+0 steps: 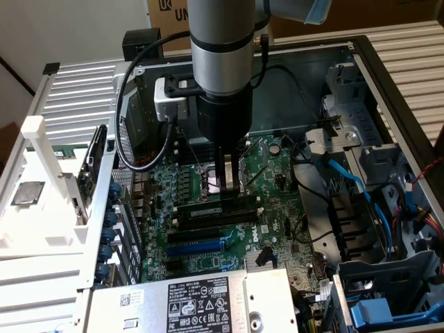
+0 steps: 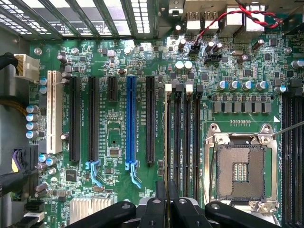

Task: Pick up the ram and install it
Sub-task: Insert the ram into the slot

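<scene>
Open computer case (image 1: 392, 83) holds the motherboard (image 1: 274, 173). The hand (image 1: 225, 189) is narrow, pinching the ram (image 1: 208, 211) (edge-up), which stands in a memory slot (image 2: 176, 142) beside the CPU socket (image 2: 240, 166).

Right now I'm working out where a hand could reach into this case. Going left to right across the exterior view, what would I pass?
White plastic holder → the ram → blue cable → red wires. The gripper overlaps the ram's span, so it is left out.
</scene>
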`<state>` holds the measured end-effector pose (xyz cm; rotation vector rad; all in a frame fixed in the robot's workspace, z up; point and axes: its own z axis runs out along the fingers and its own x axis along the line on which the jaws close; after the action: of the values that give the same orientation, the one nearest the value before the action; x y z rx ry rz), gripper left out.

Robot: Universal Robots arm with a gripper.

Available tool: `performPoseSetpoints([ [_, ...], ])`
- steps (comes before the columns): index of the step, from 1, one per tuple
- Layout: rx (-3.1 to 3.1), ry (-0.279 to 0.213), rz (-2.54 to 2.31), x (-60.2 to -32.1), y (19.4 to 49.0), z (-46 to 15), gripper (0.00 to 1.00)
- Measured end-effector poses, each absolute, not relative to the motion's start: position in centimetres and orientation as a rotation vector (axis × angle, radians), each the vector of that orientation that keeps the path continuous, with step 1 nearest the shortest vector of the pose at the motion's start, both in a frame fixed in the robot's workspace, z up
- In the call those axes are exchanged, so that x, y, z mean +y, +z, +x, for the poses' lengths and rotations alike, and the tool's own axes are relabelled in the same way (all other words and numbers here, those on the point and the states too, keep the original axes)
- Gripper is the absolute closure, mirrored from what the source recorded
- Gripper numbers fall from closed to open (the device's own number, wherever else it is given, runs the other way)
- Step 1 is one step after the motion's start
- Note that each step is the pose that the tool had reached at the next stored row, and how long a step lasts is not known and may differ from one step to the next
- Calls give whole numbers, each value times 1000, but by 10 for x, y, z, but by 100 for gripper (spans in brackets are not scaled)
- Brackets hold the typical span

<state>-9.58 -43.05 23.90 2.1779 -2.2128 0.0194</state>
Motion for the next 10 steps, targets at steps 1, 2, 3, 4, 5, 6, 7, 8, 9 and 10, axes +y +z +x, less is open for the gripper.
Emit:
performPoseSetpoints([
  [1,-2212,18,2177,-431,239,-96,88],
  [2,-2211,16,2176,-431,239,-96,88],
  [3,-2210,13,2175,-431,239,-96,88],
  [4,-2208,10,2174,-431,239,-96,88],
  [5,-2207,8,2173,-431,239,-96,88],
  [6,-2207,7,2172,-430,239,-96,88],
  [7,-2207,6,2173,-430,239,-96,88],
  [8,-2207,6,2173,-430,239,-96,88],
  [9,-2207,6,2173,-430,239,-96,88],
  [10,-2207,6,2173,-430,239,-96,88],
])
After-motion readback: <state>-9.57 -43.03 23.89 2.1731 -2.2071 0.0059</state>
